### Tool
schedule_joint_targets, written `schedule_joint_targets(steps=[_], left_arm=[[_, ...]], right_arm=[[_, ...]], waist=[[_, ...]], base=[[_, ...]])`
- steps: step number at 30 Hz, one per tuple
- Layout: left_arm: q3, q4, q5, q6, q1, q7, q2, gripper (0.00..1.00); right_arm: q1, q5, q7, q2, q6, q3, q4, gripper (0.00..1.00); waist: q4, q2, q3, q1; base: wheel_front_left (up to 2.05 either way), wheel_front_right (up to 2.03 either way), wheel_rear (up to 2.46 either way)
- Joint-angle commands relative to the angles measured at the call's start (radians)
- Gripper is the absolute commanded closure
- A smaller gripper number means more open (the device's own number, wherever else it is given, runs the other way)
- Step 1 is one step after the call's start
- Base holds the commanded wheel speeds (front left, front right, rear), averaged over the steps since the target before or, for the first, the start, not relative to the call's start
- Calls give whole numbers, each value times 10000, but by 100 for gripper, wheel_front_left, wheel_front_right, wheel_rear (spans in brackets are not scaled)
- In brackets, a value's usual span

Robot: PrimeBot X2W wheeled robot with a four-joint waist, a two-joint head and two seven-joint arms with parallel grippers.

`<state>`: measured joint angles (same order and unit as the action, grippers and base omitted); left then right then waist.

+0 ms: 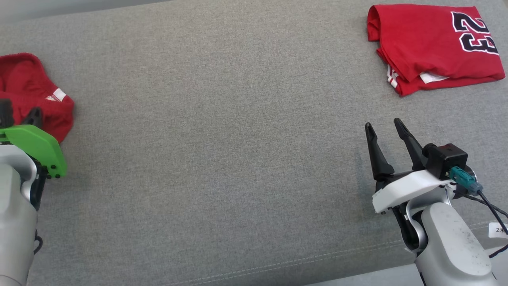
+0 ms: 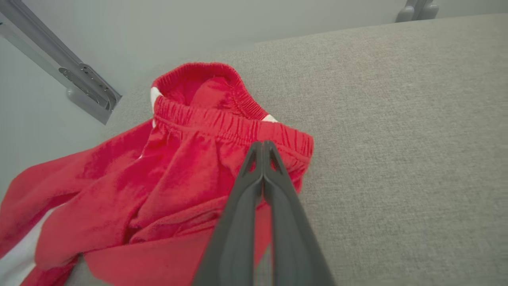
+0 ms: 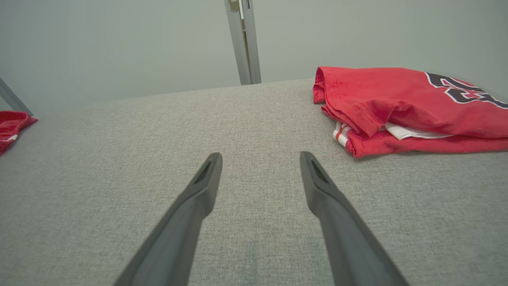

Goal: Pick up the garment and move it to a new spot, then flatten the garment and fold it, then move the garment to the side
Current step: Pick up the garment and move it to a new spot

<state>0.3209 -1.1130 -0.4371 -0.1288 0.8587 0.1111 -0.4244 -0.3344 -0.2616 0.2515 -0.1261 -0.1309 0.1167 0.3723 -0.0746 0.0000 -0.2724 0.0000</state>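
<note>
— Where do the red shorts (image 2: pixel 158 178) lie?
— Crumpled at the left edge of the grey surface (image 1: pixel 222 139). The left pincer (image 2: pixel 262 143) is pressed together, tips at the waistband (image 2: pixel 222 125). Whether cloth is caught between them I cannot tell.
— How to lift them well?
— Make sure of a bite on the elastic, then raise high and carry toward the bare middle.
— Anything in the way?
— A folded red jersey (image 1: pixel 428 43) lies far right, beyond the spread right pincer (image 1: pixel 384 127). Keep clear of it.

LIGHT: scene is lit brightly and evenly, from overhead | SHADOW: faint soft patch is thrown beside right gripper (image 1: pixel 383 123) onto grey cushion (image 1: pixel 222 159) | FOCUS: left gripper (image 2: pixel 262 143) fingers are blurred toward bottom edge | EDGES: cushion rim is bowed slightly in wrist views
</note>
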Motion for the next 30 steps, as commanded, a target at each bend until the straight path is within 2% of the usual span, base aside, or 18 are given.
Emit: schedule_joint_targets(steps=[1,5,12,13,14,15,30], left_arm=[[132,100,-207,-17,-206,-29,96,100],[521,472,-486,-19,-329,38,191,100],[961,864,-833,-18,-165,115,-70,100],[1003,816,-898,-18,-179,71,-135,89],[1058,692,-900,-18,-246,-30,-185,16],[1103,578,-915,-18,-303,-100,-219,0],[1512,40,-804,-16,-139,-311,-514,0]], right_arm=[[-82,-92,58,-55,3,7,36,0],[-84,-62,81,-21,3,-30,55,0],[-111,-66,91,12,3,35,80,0],[-101,-67,92,26,3,48,95,0],[-87,-69,96,37,3,61,113,0],[-75,-73,102,48,3,70,122,0],[12,-102,129,67,3,129,211,0]], waist=[[-20,0,2,0],[10,0,29,0],[43,0,82,0],[38,0,86,0],[29,0,95,0],[19,0,105,0],[6,0,309,0]], base=[[0,0,0],[0,0,0],[0,0,0],[0,0,0],[0,0,0],[0,0,0],[0,0,0]])
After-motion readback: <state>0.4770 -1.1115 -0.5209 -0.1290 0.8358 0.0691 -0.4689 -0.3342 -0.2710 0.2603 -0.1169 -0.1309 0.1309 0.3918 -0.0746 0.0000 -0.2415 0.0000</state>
